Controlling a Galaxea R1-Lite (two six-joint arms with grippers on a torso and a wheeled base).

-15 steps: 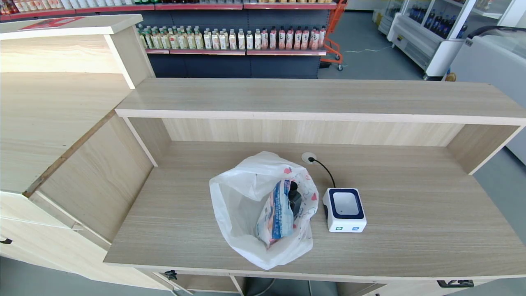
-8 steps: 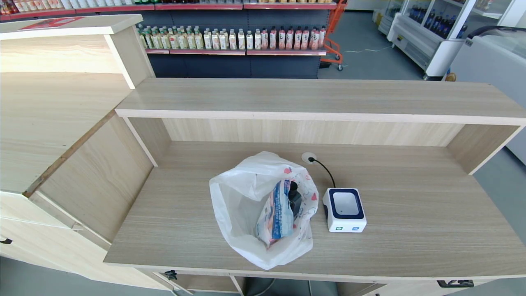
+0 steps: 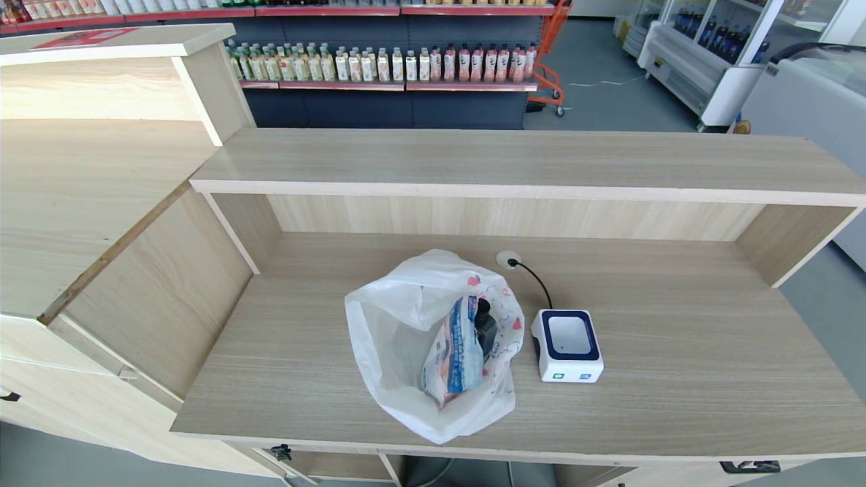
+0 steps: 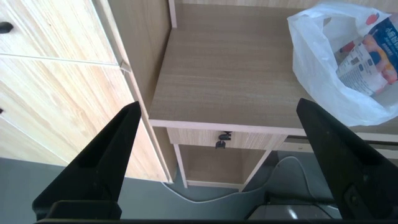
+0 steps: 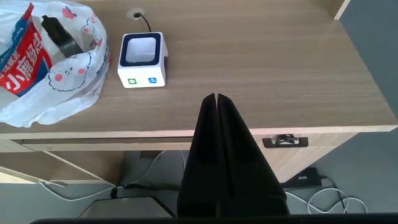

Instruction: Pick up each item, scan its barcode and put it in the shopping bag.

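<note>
A white plastic shopping bag lies open on the wooden counter, holding a blue and orange snack packet and a dark bottle. The white barcode scanner stands just to its right, its black cable running back to a hole in the counter. My left gripper hangs open above the counter's front left edge, with nothing between its fingers. My right gripper is shut and empty in front of the counter's front edge, right of the scanner. The bag and the bag show from both wrists.
The counter has a raised back shelf and a side wall on the left. A drawer lock sits under the front edge. Store shelves with bottles stand behind.
</note>
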